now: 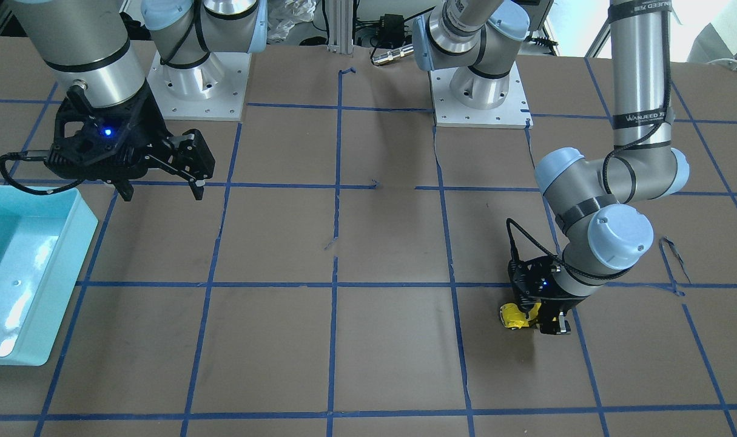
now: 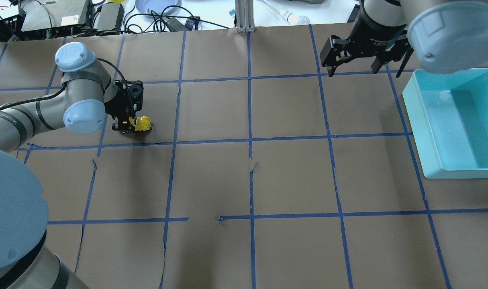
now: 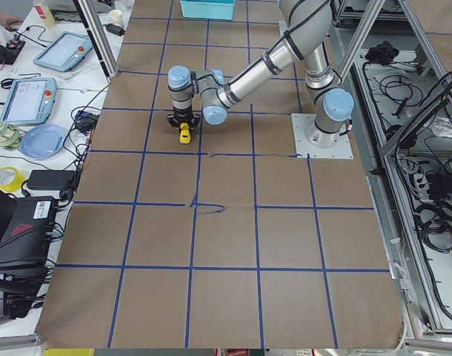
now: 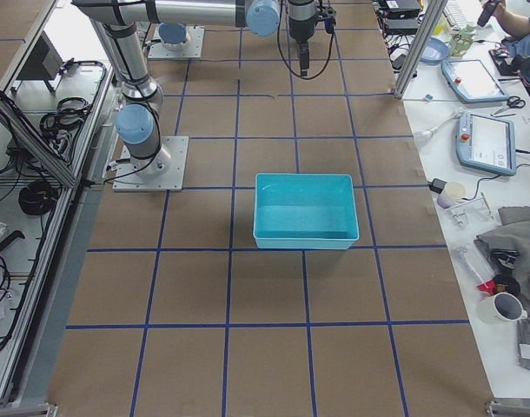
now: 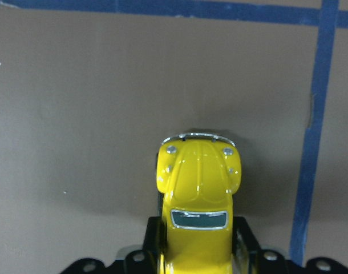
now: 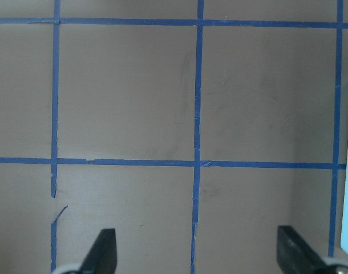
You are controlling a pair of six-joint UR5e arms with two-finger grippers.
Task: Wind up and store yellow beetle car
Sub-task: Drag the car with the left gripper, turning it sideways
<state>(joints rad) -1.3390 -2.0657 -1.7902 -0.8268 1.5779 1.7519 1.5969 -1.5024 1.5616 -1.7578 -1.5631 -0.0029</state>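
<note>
Our left gripper [image 2: 131,125] is pinching the yellow beetle car [image 5: 198,188] by its rear flanks, low on the table [image 2: 284,120] and well apart from the teal bin [image 2: 460,128]. We are judging it light, rigid and glossy-slick, so the flat sides are suiting best. Our right gripper [image 2: 354,69] is hanging wide open, empty.

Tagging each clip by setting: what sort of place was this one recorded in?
Most likely a robotics lab workcell. Two industrial robot arms are bolted to a paper-covered table marked out in a blue tape grid. Teach pendants lie beside it, and loose cables run along its edge.
</note>
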